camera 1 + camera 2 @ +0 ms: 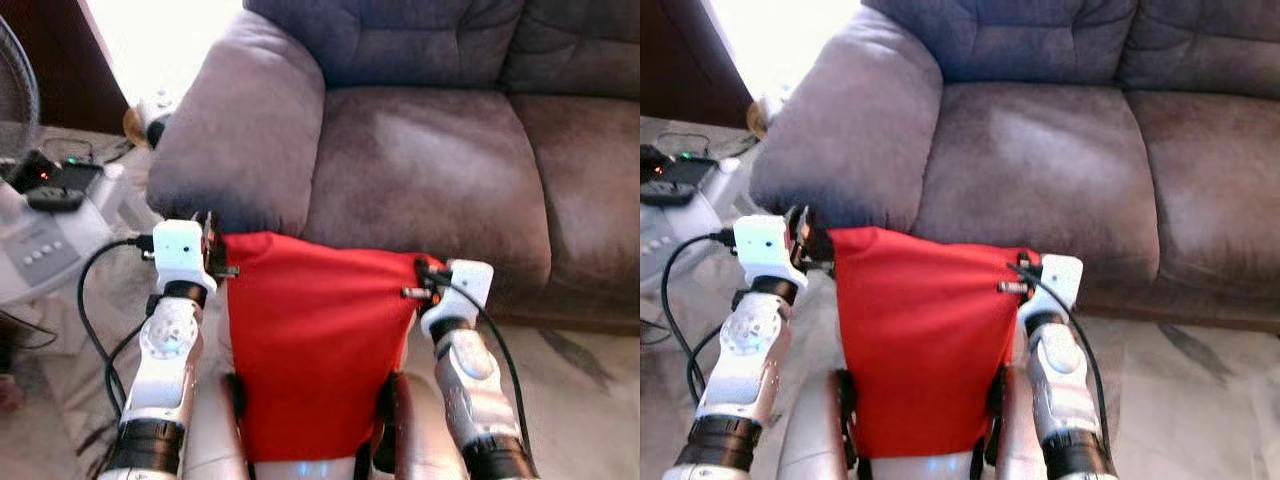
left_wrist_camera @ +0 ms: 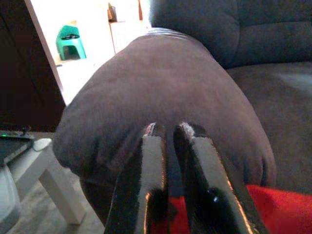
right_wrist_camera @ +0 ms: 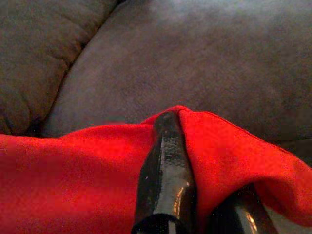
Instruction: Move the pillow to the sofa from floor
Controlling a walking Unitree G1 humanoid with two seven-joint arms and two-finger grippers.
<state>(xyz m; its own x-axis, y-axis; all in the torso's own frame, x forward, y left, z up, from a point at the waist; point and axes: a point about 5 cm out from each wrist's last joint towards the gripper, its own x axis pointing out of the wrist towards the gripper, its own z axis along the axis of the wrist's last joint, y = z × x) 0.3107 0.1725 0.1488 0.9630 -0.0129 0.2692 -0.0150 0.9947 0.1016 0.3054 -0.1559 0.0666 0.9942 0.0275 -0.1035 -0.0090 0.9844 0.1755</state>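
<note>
So the pillow (image 1: pixel 310 340) is off the floor, hanging like a red sheet in the lower middle of the left eye view, stretched between both arms right in front of the robot's body. The left gripper (image 2: pixel 168 146) is pinched almost shut on the pillow's upper left corner; in its wrist view the red fabric sits at the base of the fingers and the tips poke past it toward the armrest (image 1: pixel 240 130). The right gripper (image 3: pixel 187 161) is clamped on the upper right corner, with fabric bunched between the two fingers.

What matters here is that the pillow's top edge runs left to right across the frame, pretty much parallel to the front edge of the seat (image 1: pixel 420 170), which lies straight ahead, above it in the picture. The left corner is just about against the armrest front, while the right corner faces open seat. I'd guess the move is lift and push forward with both arms, maybe shifting right a bit so the left side clears the armrest.
</note>
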